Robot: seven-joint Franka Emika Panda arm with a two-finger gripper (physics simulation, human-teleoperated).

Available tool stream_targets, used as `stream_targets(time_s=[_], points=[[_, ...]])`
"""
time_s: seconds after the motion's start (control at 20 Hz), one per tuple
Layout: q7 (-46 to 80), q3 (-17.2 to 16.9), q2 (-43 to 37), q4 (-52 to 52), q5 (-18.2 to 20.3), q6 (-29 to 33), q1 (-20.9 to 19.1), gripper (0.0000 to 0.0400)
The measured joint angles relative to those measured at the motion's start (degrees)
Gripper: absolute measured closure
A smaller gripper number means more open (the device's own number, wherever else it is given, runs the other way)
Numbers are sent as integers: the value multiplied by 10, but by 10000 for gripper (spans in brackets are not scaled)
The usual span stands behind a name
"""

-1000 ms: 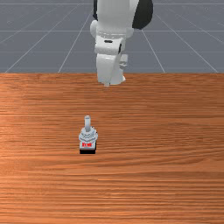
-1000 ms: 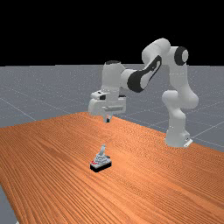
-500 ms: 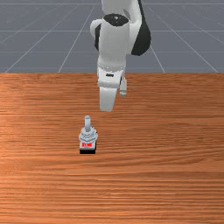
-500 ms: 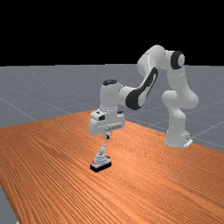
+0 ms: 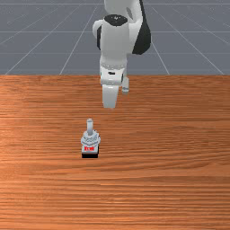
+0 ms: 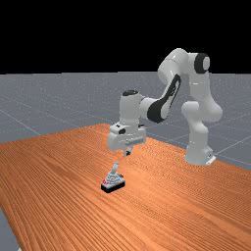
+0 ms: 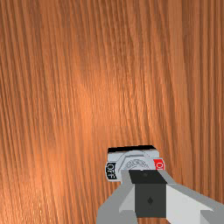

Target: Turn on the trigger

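The trigger [image 5: 90, 142] is a small light-grey switch with a black base [image 6: 109, 189], sitting flat and upright on the surface [image 5: 45, 193], left of the middle in both the front view and the far view. Its lever [image 5: 90, 126], grey and round-tipped, rises from a ridged round collar [image 7: 136, 164] and leans away from the red label [image 5: 89, 148], toward the side with the black OFF label [image 7: 111, 170], whose letters are white. The red label faces the front view's camera.
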Motion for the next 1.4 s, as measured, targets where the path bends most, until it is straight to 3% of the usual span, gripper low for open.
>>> stream_targets(time_s=[0.1, 0.3, 0.4, 0.6, 0.7, 0.75, 0.95, 1.0, 1.05, 1.1, 1.15, 1.4], points=[[2, -3, -3, -3, -18, 1, 3, 400], [10, -4, -11, -8, -16, -27, 5, 400], [8, -3, -26, -35, -13, 4, 3, 400], [6, -4, -31, -44, -20, 9, 4, 400], [35, -9, -36, -51, -44, 8, 11, 400], [-5, -3, -43, -61, -24, 15, 4, 400], [-39, -2, -72, -103, -27, 31, 2, 400], [-31, -2, -69, -104, -28, 36, 2, 400], [-27, 1, -62, -103, 8, 41, -2, 400], [-26, 1, -53, -106, 7, 54, -3, 400], [32, -8, -41, -106, -24, 64, 6, 400], [73, -15, 5, -110, -24, 107, 12, 400]])
